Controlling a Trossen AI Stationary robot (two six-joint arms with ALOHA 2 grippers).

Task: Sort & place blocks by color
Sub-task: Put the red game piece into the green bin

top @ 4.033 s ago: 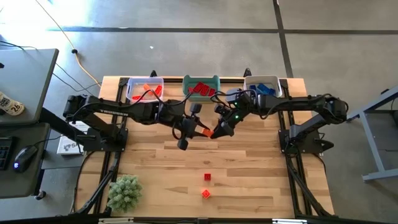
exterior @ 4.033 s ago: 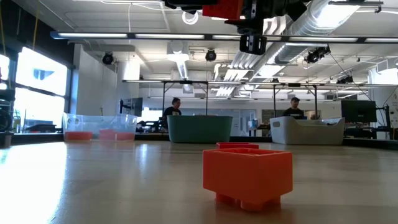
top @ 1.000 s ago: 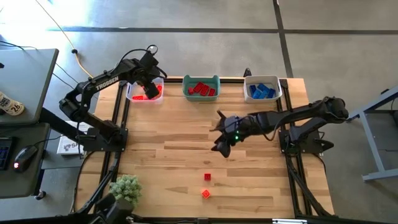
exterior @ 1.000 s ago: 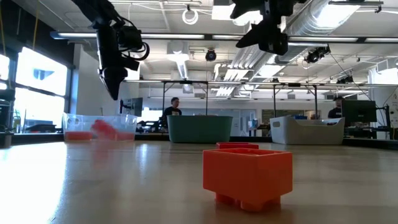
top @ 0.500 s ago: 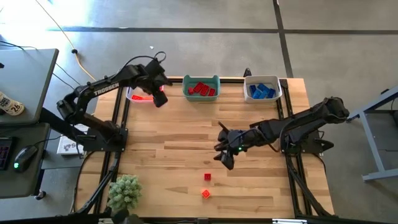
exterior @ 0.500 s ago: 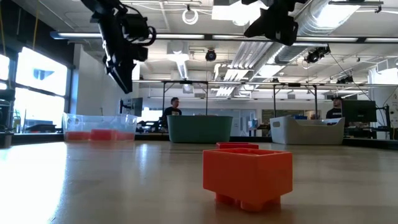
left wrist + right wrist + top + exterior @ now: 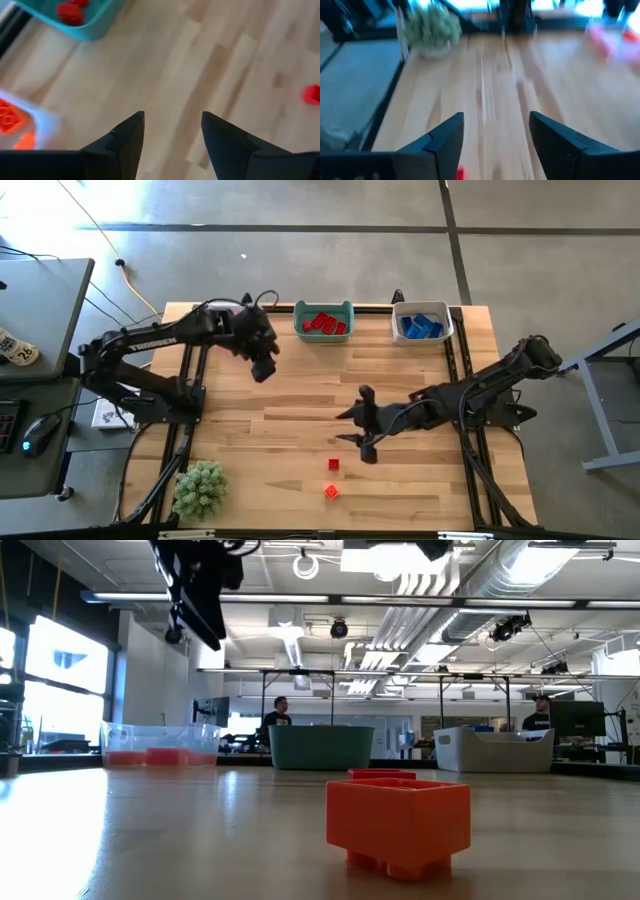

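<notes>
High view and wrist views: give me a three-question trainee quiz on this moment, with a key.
1. True or false: the teal plastic bin holds blue bricks.
2. How many small plastic bricks lie loose on the wooden table? A) two B) four C) none
3. Fill in: the right gripper hovers with its fingers ____ above the small red brick.

Key: 1 false, its bricks are red. 2 A, the red brick and the small orange brick. 3 open; the left gripper, also open and empty, hangs below the clear bin.
</notes>
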